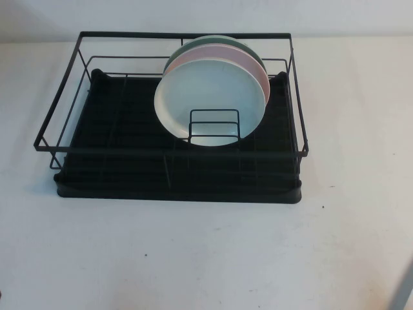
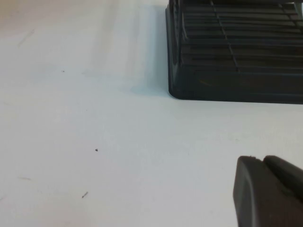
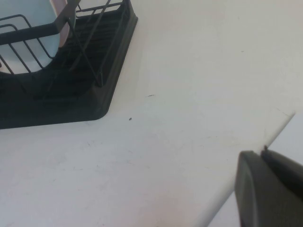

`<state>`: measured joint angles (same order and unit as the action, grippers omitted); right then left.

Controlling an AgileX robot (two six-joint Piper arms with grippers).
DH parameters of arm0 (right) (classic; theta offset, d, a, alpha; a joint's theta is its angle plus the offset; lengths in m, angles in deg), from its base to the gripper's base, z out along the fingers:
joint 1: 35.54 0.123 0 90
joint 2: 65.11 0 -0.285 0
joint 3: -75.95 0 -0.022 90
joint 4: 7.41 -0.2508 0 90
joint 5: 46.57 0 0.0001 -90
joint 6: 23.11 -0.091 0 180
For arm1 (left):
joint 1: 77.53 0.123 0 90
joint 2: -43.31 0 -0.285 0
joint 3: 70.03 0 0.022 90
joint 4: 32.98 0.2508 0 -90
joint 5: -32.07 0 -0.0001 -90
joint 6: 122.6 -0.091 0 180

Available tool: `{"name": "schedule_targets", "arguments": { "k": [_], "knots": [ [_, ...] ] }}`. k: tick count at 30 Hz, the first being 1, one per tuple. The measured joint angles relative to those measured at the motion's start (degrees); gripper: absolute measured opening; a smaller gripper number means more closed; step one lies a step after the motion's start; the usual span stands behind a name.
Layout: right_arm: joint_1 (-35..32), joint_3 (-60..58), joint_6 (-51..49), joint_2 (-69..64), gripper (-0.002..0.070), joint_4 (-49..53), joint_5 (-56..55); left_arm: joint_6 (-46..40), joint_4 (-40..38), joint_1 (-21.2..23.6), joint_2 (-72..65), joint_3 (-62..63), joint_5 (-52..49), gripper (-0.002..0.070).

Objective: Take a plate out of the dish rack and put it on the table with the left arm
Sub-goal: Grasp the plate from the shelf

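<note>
The white, mint-tinted plate (image 1: pixel 206 97) stands upright in the small wire holder (image 1: pixel 214 123), at the front of the stack inside the black dish rack (image 1: pixel 174 190). Neither arm shows in the high view. In the left wrist view my left gripper (image 2: pixel 259 158) hovers low over the white table (image 2: pixel 94 118), shut and empty, short of the rack's near corner (image 2: pixel 236 75). In the right wrist view my right gripper (image 3: pixel 262 151) is shut and empty near the table's edge (image 3: pixel 222 198). The rack (image 3: pixel 71 94) and part of the plate (image 3: pixel 26 28) lie some way beyond it.
A pale pink plate (image 1: pixel 258 74) and a green plate (image 1: pixel 213 42) stand behind the white one. Bare white table (image 1: pixel 193 258) stretches in front of the rack and on both sides. A grey bar (image 1: pixel 405 290) pokes in at the front right corner.
</note>
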<state>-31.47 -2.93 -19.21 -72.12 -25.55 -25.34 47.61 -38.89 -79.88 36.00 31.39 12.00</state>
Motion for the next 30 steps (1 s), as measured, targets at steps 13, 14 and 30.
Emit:
{"name": "schedule_targets", "arguments": {
  "k": [13, 14, 30],
  "knots": [
    [0.0, 0.0, 0.0, 0.0, -0.0020, 0.0, 0.0, 0.1, 0.0, 0.0, 0.0, 0.0, 0.0, -0.0004],
    [0.0, 0.0, 0.0, 0.0, -0.0020, 0.0, 0.0, 0.1, 0.0, 0.0, 0.0, 0.0, 0.0, -0.0004],
    [0.0, 0.0, 0.0, 0.0, -0.0020, 0.0, 0.0, 5.3, -18.6, 0.0, 0.0, 0.0, 7.3, -0.0004]
  ]
}}
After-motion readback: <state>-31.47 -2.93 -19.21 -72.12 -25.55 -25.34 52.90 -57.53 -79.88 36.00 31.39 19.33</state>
